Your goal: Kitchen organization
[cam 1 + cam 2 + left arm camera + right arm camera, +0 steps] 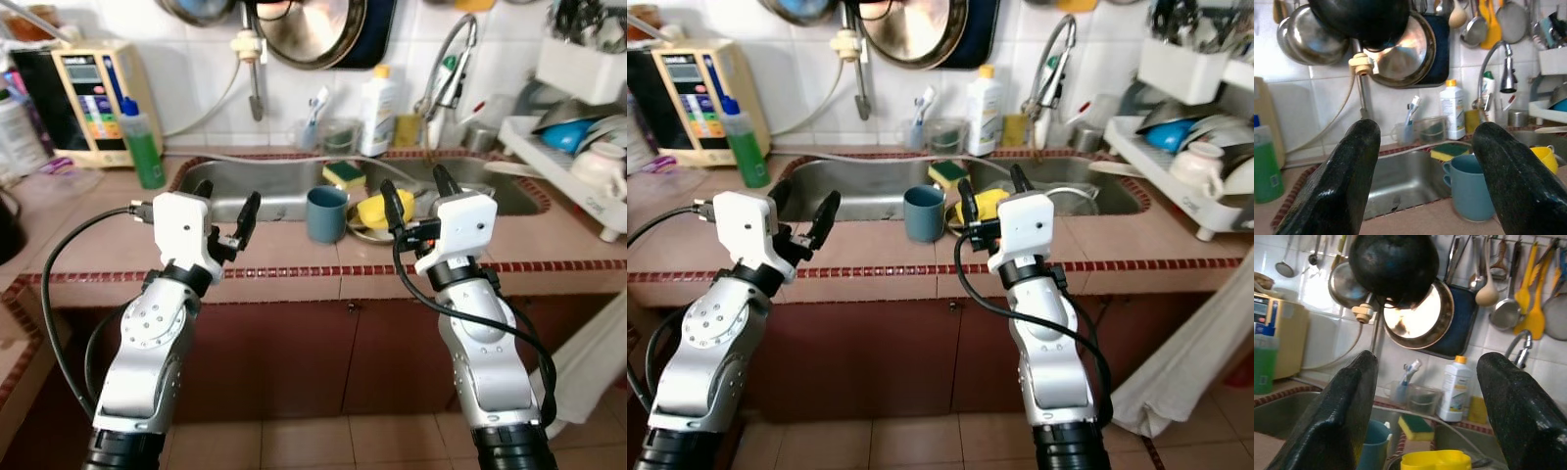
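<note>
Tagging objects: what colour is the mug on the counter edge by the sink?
Blue-grey mug; left eye view shows it best.

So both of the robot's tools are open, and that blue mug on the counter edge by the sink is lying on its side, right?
Not quite. The blue mug stands upright on the counter at the sink's edge, as the left eye view shows. The rest holds: the left tool and right tool are both open, with nothing between their fingers.

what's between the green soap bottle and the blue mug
Along the counter between the green soap bottle and the blue mug lies the steel sink basin, seen in the left eye view.
</note>
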{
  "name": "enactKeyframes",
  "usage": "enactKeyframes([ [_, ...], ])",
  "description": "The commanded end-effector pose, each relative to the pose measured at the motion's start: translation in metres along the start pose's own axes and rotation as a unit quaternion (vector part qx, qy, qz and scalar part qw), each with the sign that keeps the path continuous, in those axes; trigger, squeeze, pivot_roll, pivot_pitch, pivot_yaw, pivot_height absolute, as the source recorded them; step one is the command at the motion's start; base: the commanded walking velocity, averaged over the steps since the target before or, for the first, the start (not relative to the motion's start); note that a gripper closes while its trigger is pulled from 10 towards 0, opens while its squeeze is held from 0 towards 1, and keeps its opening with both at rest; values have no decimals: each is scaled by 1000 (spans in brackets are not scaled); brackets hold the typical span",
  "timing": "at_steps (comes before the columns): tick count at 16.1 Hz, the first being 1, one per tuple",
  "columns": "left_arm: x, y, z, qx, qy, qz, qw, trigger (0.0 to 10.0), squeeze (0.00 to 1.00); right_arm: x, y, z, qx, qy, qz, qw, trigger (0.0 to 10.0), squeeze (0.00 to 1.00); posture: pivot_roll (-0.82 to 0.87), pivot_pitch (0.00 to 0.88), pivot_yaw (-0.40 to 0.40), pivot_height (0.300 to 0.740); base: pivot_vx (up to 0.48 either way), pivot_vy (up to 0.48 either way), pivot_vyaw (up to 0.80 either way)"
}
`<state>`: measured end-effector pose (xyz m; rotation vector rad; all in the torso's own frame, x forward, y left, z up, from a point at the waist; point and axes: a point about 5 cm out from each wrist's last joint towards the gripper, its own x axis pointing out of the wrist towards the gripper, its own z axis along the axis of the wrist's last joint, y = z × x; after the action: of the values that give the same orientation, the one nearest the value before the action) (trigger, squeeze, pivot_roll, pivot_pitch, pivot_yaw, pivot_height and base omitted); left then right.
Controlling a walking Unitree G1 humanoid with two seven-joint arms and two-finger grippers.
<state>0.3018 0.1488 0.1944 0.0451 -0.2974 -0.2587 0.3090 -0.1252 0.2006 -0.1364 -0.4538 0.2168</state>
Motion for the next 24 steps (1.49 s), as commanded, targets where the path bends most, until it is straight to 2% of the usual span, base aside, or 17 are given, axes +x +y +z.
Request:
enactKeyframes([
  [1,1,0,5,4,-8,-5,1000,10000,0,3,-2,4,-1,-8,-3,1000,10000,0,-82,14,9,740,0,-469,0],
  [4,1,-1,3,7,4,-4,1000,10000,0,3,-3,4,-1,-9,-3,1000,10000,0,-80,14,9,740,0,-156,0],
  [6,1,-2,2,-15,6,-2,1000,10000,0,3,-2,3,-1,-8,-2,1000,10000,0,-79,24,8,740,0,0,0],
  [10,-2,-2,1,-16,12,-3,1000,10000,0,3,-4,3,-3,-5,-4,1000,10000,0,-79,39,9,740,0,0,0],
  [15,-5,4,1,-13,13,-9,1000,10000,0,1,-6,2,-6,-2,-8,1000,10000,0,-82,53,12,740,0,0,0],
  [16,-4,5,2,0,13,-10,1000,10000,0,1,-6,1,-6,0,-9,1000,10000,0,-81,58,12,740,0,0,0],
  [24,-5,1,0,10,20,-21,1000,10000,0,0,-8,-6,16,16,-26,999,10000,0,-69,55,6,740,0,0,0],
])
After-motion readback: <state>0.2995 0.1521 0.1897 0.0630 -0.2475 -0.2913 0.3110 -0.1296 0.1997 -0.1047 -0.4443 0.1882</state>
